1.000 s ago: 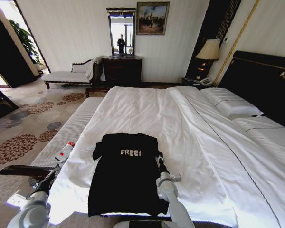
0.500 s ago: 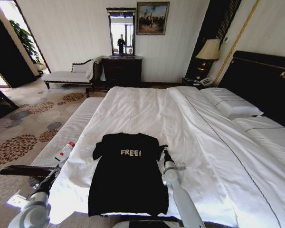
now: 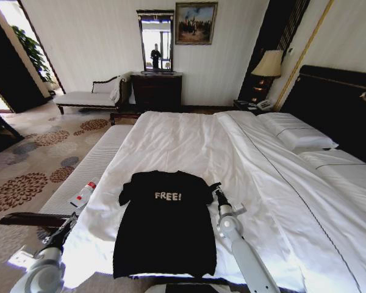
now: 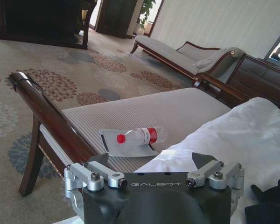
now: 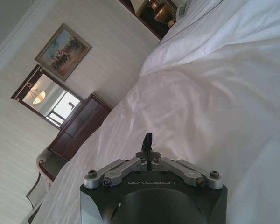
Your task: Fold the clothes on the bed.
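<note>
The clothes are one black T-shirt [image 3: 165, 223] with white "FREE!" lettering, lying flat near the foot of the bed [image 3: 189, 140]. My right gripper [image 3: 215, 188] is shut on the edge of the shirt's right sleeve, over the white sheet. In the right wrist view its fingers [image 5: 148, 140] meet. My left gripper [image 3: 72, 221] hangs open off the bed's left edge, beside the bench. In the left wrist view that gripper [image 4: 149, 161] has its jaws spread wide, and an edge of the T-shirt [image 4: 270, 205] shows at the corner.
A long bench [image 3: 91, 165] runs along the bed's left side with a plastic bottle [image 3: 83, 194] lying on it. Pillows [image 3: 296, 134] and a dark headboard [image 3: 335, 104] are at the right. A chaise longue [image 3: 88, 97] and a dresser [image 3: 157, 90] stand by the far wall.
My right gripper has moved rightward and farther up the bed, drawing the right sleeve outward. The left arm and the rest of the shirt have stayed put.
</note>
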